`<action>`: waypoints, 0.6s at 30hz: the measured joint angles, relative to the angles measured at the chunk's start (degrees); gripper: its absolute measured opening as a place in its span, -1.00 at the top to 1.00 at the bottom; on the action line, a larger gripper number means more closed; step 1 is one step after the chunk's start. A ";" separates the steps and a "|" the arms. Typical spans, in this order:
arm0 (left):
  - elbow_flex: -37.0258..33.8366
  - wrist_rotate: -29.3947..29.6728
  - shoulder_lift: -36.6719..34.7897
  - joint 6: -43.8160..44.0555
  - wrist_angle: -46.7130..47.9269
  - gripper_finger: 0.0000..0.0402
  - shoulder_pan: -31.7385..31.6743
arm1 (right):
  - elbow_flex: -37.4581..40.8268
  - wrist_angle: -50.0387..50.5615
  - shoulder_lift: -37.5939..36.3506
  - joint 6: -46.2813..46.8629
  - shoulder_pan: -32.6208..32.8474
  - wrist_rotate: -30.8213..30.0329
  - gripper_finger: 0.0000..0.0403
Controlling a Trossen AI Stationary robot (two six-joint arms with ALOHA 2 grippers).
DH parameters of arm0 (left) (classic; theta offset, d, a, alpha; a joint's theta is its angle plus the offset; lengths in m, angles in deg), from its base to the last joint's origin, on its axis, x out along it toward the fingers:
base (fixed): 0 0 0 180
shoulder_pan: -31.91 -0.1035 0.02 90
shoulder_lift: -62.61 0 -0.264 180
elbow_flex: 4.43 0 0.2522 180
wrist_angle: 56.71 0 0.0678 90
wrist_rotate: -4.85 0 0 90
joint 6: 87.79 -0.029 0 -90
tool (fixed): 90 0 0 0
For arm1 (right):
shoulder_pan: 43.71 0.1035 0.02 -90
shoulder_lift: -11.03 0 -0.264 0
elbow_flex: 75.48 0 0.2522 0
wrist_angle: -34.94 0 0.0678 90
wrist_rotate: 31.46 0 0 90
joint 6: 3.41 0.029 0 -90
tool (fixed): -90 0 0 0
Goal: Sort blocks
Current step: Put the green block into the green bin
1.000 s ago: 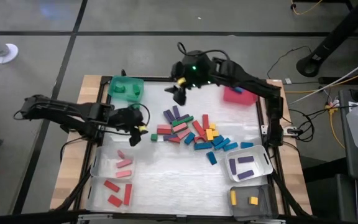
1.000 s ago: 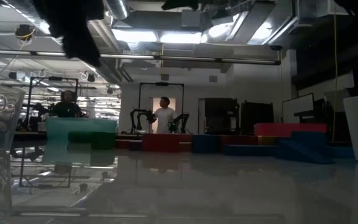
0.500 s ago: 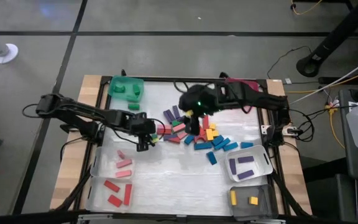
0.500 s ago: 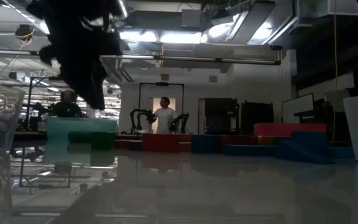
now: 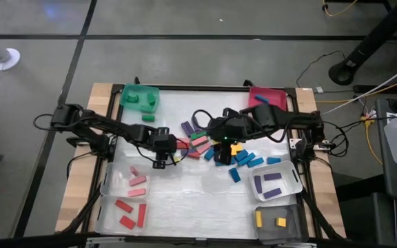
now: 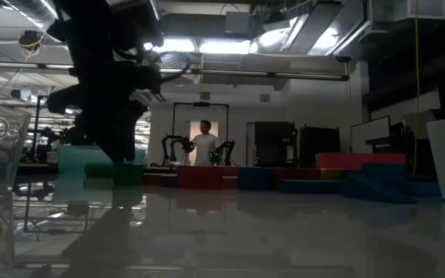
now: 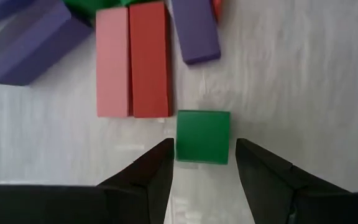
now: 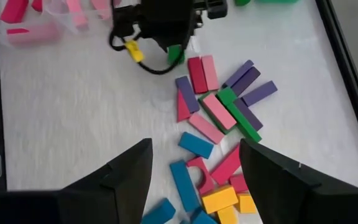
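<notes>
two dark robot arms work over the white counter (image 5: 185, 200). six bins ring it: one green bin (image 5: 140, 96) with two green blocks, one red bin (image 5: 267, 97), one clear bin (image 5: 125, 183) with three pink bars, one clear bin (image 5: 126, 213) with three red bars, one clear bin (image 5: 276, 184) with three purple bars, one grey bin (image 5: 276, 220) with two yellow blocks. one person (image 6: 204, 145) stands in the room behind.

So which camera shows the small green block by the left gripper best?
The left wrist view: the green block fills the space ahead of the open left gripper. The right wrist view shows most of it, small, behind a cable; the low view shows it under the gripper; the high view hides it.
</notes>
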 joint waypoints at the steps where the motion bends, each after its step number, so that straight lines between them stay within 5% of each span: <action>1: 0.00 -0.76 0.27 -0.02 0.01 0.19 -0.56 | 0.00 -0.03 0.04 0.01 0.30 0.00 -0.18; 13: -0.02 -6.47 5.31 -1.54 -2.25 0.20 -4.65 | 0.00 2.60 0.07 4.45 1.30 -2.48 -0.18; 18: -0.02 -6.49 5.43 -1.28 -2.27 0.40 -4.66 | 0.15 5.07 0.07 8.67 -0.96 -5.11 -0.18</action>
